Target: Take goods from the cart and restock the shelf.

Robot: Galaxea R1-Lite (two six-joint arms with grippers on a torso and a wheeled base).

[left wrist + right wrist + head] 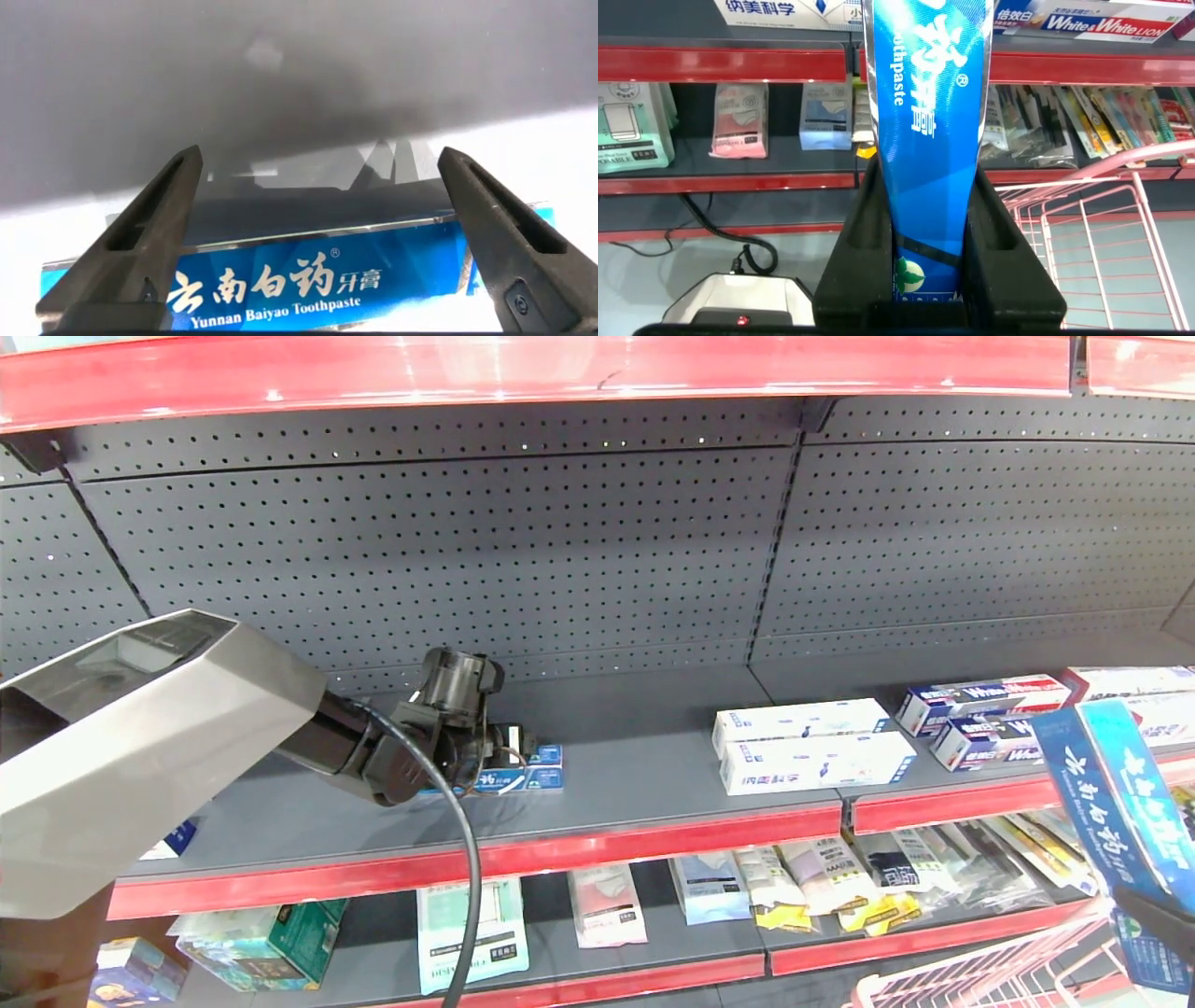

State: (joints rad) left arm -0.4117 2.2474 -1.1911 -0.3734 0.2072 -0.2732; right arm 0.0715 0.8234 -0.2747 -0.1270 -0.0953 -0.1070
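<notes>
the shelf is only partly filled: its middle tier has a long bare stretch of grey deck on the left and centre. the pink wire cart stands low on the robot's right, in front of the lower tier, and what it holds cannot be made out. to the right on the middle tier lie two white toothpaste boxes, one behind the other and flat, with a further group of white and blue boxes just beyond them. these read as stock already in place.

one blue toothpaste carton lies flat on the left part of the middle tier, well apart from the white boxes. the left pincer is right at it, fingers spread wide to either side and seemingly clear of its faces, so this carton looks set down and released. a second carton, the held toothpaste box, stands upright out in front of the shelf on the right, above the cart. the right pincer is clamped tight on its lower end.

by my judgement the task is well underway. one carton seems delivered and one is in hand to be placed, with plenty of bare deck left.
</notes>
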